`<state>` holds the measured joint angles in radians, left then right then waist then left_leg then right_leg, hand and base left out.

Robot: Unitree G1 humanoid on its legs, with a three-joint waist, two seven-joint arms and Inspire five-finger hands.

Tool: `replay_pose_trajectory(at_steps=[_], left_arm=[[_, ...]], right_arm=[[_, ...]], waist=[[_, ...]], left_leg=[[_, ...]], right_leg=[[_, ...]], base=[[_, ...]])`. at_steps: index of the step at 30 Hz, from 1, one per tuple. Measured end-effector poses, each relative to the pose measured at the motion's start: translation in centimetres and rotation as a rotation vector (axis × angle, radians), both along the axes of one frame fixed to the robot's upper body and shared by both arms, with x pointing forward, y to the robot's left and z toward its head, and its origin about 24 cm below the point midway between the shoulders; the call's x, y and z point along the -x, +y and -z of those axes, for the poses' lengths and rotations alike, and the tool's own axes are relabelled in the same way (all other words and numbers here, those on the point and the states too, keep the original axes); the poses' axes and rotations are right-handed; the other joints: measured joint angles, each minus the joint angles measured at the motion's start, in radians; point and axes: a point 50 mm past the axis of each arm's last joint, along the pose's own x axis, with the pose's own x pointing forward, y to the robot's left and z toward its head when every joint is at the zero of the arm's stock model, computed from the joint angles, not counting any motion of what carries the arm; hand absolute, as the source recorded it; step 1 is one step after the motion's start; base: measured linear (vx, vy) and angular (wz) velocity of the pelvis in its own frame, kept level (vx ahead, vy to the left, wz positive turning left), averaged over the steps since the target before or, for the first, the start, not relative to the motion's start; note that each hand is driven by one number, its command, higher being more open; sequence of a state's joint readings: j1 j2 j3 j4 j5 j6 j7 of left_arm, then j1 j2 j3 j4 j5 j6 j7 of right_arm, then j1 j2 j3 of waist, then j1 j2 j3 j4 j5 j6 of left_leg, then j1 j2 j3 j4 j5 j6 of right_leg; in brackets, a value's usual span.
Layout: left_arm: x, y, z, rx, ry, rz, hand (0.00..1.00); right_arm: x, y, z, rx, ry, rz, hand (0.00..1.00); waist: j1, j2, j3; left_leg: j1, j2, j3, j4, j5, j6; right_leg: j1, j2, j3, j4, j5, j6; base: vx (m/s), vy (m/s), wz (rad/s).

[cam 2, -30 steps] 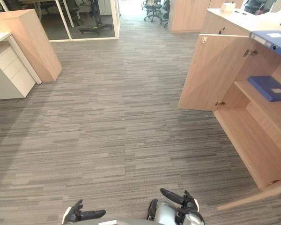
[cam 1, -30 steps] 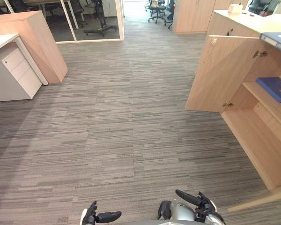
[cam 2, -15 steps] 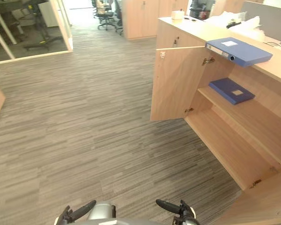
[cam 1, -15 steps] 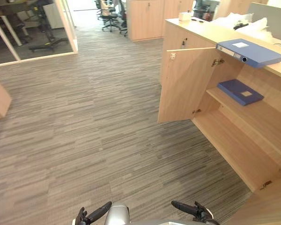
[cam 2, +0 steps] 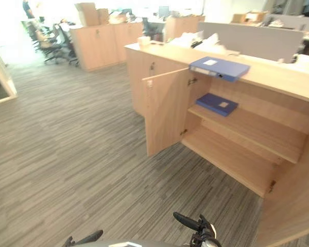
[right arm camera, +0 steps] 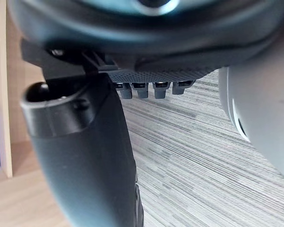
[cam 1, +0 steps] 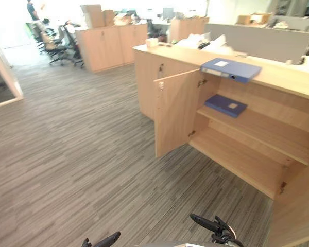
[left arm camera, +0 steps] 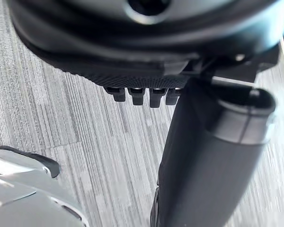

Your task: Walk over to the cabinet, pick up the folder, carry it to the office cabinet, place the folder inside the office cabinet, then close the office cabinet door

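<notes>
Left eye view: the folder (cam 1: 230, 69) lies on top of the cabinet (cam 1: 145, 82), far in front of the right hand (cam 1: 213, 227), waiting to be picked up. The door (cam 1: 171, 113) is open so the folder can go in. Inside, a second folder (cam 1: 225, 105) lies on the shelf (cam 1: 262, 126).

Right eye view: the left hand (cam 2: 85, 239) hangs low.

Left wrist view: its fingers are loose and hold nothing.

Right wrist view: the right hand is loose and holds nothing too.

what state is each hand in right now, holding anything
Left hand: open, fingers straight, holding nothing.
Right hand: open, fingers straight, holding nothing.
</notes>
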<state>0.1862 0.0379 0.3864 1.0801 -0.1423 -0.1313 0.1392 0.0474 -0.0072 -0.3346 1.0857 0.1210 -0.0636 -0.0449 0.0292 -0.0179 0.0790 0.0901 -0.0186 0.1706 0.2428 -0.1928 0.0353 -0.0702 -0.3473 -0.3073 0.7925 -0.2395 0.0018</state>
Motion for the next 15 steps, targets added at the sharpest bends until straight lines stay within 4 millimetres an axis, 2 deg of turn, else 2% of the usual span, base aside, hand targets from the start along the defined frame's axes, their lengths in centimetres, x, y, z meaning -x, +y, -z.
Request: replay_pose_trajectory(at_steps=[1,2,4,5,6,7,9,10,11,12,13,14,15], left_arm=[[0.0,0.0,0.0,0.003,0.003,0.009,1.00],[0.1,0.0,0.0,0.005,0.004,0.011,1.00],[0.2,0.0,0.0,0.006,0.005,0.008,1.00],[0.3,0.0,0.1,0.005,0.010,0.005,1.00],[0.5,-0.7,0.2,0.023,0.015,-0.001,1.00],[0.6,-0.9,0.3,0.031,0.014,-0.011,1.00],[0.5,-1.3,0.3,0.055,-0.008,-0.088,1.00],[0.4,-1.4,0.3,0.063,-0.020,-0.118,1.00],[0.4,-1.4,0.3,0.075,-0.044,-0.187,1.00],[0.4,-1.3,0.2,0.077,-0.056,-0.227,1.00],[0.5,-1.2,0.1,0.088,-0.081,-0.319,1.00],[0.6,-1.3,0.1,0.090,-0.090,-0.349,1.00],[0.8,-1.4,0.1,0.095,-0.102,-0.401,1.00]], right_arm=[[-0.1,0.1,0.0,-0.003,-0.001,0.003,1.00],[0.0,0.0,0.1,-0.011,0.007,0.026,1.00],[0.6,-0.1,0.3,-0.027,0.022,0.080,1.00],[2.1,-0.3,0.6,-0.044,0.062,0.156,1.00],[3.0,-1.3,0.7,-0.036,0.080,0.226,1.00],[3.5,-1.6,0.7,-0.031,0.087,0.246,1.00],[5.2,-2.1,0.8,-0.028,0.128,0.286,1.00],[5.8,-2.1,0.9,-0.033,0.147,0.303,1.00],[6.8,-1.9,1.0,-0.040,0.180,0.321,1.00],[7.2,-1.8,1.1,-0.044,0.190,0.335,1.00],[7.6,-1.7,1.1,-0.042,0.203,0.336,1.00],[7.7,-1.7,1.1,-0.040,0.205,0.337,1.00],[7.7,-1.9,1.1,-0.031,0.204,0.335,1.00]], waist=[[-0.012,0.003,0.000],[-0.022,0.003,0.001],[-0.030,-0.001,0.005],[-0.038,-0.007,0.010],[-0.036,0.012,0.006],[-0.037,0.020,0.006],[-0.045,0.033,0.002],[-0.045,0.035,0.001],[-0.042,0.034,0.001],[-0.042,0.032,-0.002],[-0.043,0.027,-0.010],[-0.043,0.032,-0.009],[-0.037,0.046,-0.003]], left_leg=[[0.003,0.016,0.010,-0.015,-0.002,0.001],[0.005,0.027,0.014,-0.032,-0.002,0.000],[0.019,0.034,0.017,-0.048,-0.006,-0.007],[0.040,0.040,0.013,-0.050,-0.016,-0.028],[0.064,0.067,0.013,-0.053,-0.028,-0.053],[0.069,0.081,0.013,-0.053,-0.033,-0.068],[0.070,0.145,-0.011,-0.017,-0.060,-0.126],[0.065,0.163,-0.025,0.011,-0.074,-0.141],[0.045,0.197,-0.050,0.098,-0.104,-0.152],[0.025,0.212,-0.056,0.162,-0.114,-0.156],[-0.070,0.247,-0.076,0.392,-0.110,-0.150],[-0.103,0.263,-0.084,0.485,-0.091,-0.148],[-0.157,0.289,-0.101,0.648,-0.018,-0.150]], right_leg=[[-0.026,0.045,-0.027,-0.067,-0.015,0.020],[-0.046,0.081,-0.059,-0.146,-0.012,0.025],[-0.053,0.108,-0.092,-0.256,-0.004,0.031],[-0.041,0.121,-0.097,-0.296,0.021,-0.005],[-0.017,0.153,-0.104,-0.316,0.005,-0.002],[-0.010,0.171,-0.104,-0.323,-0.003,-0.006],[0.030,0.245,-0.129,-0.374,-0.023,-0.023],[0.046,0.266,-0.135,-0.391,-0.027,-0.029],[0.078,0.306,-0.134,-0.421,-0.037,-0.039],[0.092,0.322,-0.129,-0.433,-0.042,-0.043],[0.118,0.353,-0.114,-0.459,-0.050,-0.050],[0.135,0.369,-0.103,-0.471,-0.052,-0.053],[0.176,0.394,-0.072,-0.493,-0.057,-0.064]], base=[[0.10,-0.076,-0.39],[0.11,-0.112,-0.30],[0.13,-0.151,-0.07],[0.22,-0.220,-0.04],[0.24,-0.217,-0.07],[0.33,-0.248,-0.16],[0.30,-0.235,0.01],[0.31,-0.229,0.01],[0.25,-0.166,-0.12],[0.37,-0.216,-0.31],[0.25,-0.100,-0.35],[0.40,-0.072,-0.60],[0.43,0.006,-0.77]])
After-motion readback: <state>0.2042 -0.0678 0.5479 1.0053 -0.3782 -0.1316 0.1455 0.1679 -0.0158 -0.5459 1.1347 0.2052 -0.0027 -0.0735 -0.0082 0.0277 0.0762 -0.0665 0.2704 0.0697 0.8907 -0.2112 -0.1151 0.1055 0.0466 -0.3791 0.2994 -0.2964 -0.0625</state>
